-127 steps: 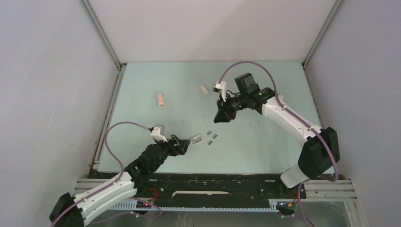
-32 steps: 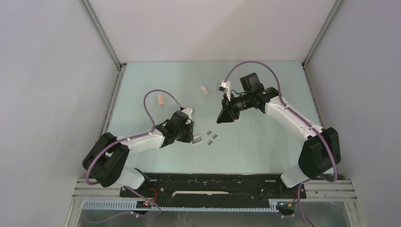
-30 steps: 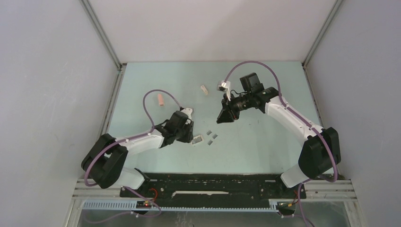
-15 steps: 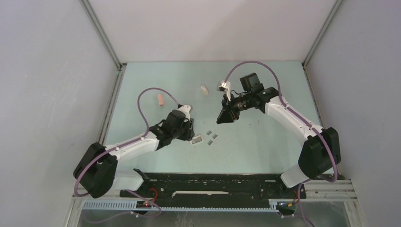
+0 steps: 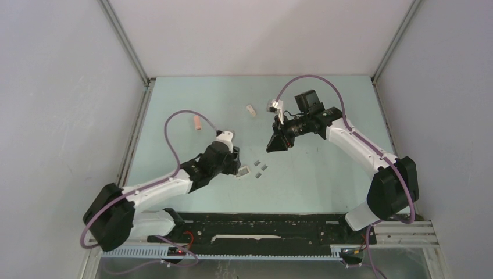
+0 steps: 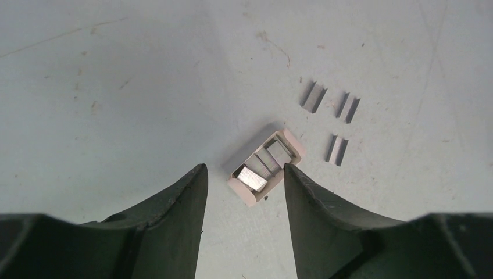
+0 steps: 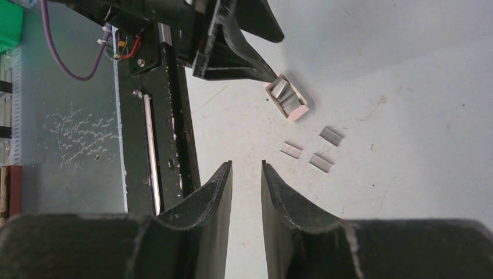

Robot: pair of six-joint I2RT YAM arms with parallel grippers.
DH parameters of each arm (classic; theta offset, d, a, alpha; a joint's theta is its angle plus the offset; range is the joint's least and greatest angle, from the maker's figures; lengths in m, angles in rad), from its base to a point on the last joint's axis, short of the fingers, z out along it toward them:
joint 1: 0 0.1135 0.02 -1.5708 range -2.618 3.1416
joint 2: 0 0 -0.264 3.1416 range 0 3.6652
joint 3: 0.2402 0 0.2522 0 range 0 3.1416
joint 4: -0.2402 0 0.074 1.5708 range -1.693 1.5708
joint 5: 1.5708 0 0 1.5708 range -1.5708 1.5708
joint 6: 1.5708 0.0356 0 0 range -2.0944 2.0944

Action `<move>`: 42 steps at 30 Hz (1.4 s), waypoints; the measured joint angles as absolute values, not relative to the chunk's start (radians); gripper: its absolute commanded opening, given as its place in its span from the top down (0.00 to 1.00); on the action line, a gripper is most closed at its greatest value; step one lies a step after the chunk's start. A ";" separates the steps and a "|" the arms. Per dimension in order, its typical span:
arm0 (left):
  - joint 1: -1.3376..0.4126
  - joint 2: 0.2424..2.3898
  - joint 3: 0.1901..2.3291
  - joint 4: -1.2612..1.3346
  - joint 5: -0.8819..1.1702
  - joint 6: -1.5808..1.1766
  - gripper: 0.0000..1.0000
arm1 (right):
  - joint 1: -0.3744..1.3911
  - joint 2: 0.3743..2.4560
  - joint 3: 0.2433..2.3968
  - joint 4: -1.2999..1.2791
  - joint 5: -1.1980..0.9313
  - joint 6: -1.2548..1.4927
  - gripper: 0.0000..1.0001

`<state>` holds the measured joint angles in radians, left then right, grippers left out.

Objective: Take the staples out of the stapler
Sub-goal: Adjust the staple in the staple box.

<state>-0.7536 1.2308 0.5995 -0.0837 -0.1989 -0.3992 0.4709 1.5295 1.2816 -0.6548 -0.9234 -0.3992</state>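
Note:
A small open box of staples lies on the pale green table, with grey metal showing inside it. Three short grey staples (image 6: 314, 96) (image 6: 347, 108) (image 6: 336, 150) lie loose just right of it. My left gripper (image 6: 243, 174) is open over the table, and the box's near end sits at its fingertips, close to the right finger and not clamped. From above, the left gripper (image 5: 235, 168) is beside the box (image 5: 242, 172) and the staples (image 5: 260, 167). My right gripper (image 7: 245, 168) hovers farther back (image 5: 271, 146), its jaws narrowly open with nothing between them.
A pink stapler (image 5: 198, 122) lies at the back left and a white stapler (image 5: 251, 110) at the back middle. The black base rail (image 7: 157, 116) runs along the table's near edge. Grey walls enclose the table on three sides.
My left gripper's jaws have narrowed at the box's near end, and the left arm's elbow has swung down and left. The box, staples and right arm have stayed put.

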 measured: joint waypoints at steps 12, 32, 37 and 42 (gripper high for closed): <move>-0.746 0.890 0.378 0.058 -0.259 -0.544 0.20 | 0.471 1.530 1.282 -0.655 -0.926 -0.400 0.66; -0.669 0.864 0.244 0.155 -0.224 -0.769 0.11 | 0.471 1.530 1.282 -0.656 -0.926 -0.403 0.66; -0.664 0.859 0.244 0.157 -0.222 -0.768 0.12 | 0.471 1.530 1.282 -0.656 -0.926 -0.406 0.66; -0.664 0.834 0.241 0.167 -0.207 -0.767 0.13 | 0.471 1.530 1.282 -0.656 -0.926 -0.407 0.66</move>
<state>-0.6643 0.8337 0.2409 0.1665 -0.2070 -0.7673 0.4709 1.5295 1.2816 -0.6556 -0.9260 -0.4068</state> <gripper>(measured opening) 0.875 0.336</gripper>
